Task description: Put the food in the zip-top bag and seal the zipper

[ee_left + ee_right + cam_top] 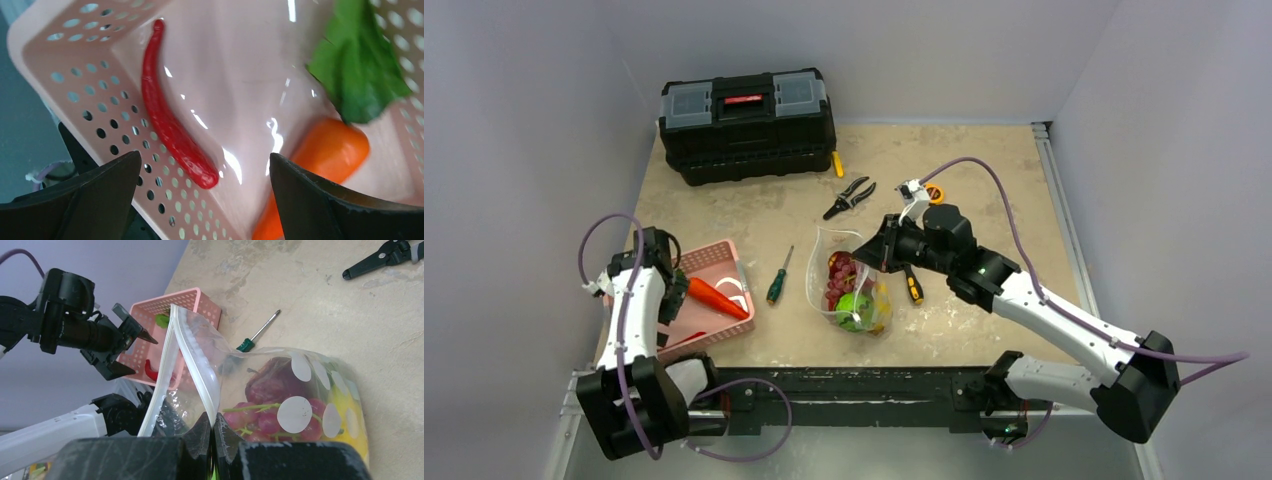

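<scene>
Right end effector [212, 427] clamped on zipper [197, 360], propping bag [300, 390] open; left end effector [204, 165] apart over chili [165, 115], we judge for pickup.

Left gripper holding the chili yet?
No, the left gripper is open over the pink basket, and the red chili lies ungripped on its floor.

Top external: high above near edge, looking down on whole counter [984, 200]. Left wrist: close, into pink basket [65, 85]. Right wrist: low beside zip-top bag [325, 385], facing that basket; all three share it.
</scene>
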`<state>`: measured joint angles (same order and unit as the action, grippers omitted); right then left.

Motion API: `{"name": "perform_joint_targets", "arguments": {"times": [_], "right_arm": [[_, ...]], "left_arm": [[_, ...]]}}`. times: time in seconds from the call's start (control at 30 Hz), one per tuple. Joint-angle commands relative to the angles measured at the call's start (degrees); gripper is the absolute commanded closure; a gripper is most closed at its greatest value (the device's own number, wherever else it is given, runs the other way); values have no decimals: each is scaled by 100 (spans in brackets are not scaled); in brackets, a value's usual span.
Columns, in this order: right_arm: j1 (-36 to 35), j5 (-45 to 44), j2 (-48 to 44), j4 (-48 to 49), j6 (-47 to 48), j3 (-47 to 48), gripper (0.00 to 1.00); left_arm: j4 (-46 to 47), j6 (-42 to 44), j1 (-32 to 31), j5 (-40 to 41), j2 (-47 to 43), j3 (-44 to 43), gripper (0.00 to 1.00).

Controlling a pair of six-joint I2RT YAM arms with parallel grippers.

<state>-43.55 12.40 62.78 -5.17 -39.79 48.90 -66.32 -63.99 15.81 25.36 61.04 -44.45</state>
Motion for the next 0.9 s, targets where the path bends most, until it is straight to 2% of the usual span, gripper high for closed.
{"name": "perform_joint_targets", "arguments": {"times": [0.0, 0.17, 0.47, 0.63, 0.7, 0.87], "right_arm": [[-8, 122, -40, 135, 148, 265, 100], [-13, 109, -104, 128, 140, 132, 100], [-12, 128, -40, 162, 218, 168, 100], [-2, 122, -14, 150, 262, 174, 100], [-5, 122, 6, 164, 268, 172, 100], [-3, 113, 16, 155, 310, 194, 100]], "left_arm": [[47, -807, 590, 516, -83, 344, 0], [324, -867, 960, 444, 147, 447, 1], [226, -1106, 1446, -318, 1024, 314, 2], [294, -1445, 1497, -9, 903, 354, 3], [483, -1450, 1551, -143, 782, 464, 4], [924, -1801, 1615, -332, 176, 1023, 13]]}}
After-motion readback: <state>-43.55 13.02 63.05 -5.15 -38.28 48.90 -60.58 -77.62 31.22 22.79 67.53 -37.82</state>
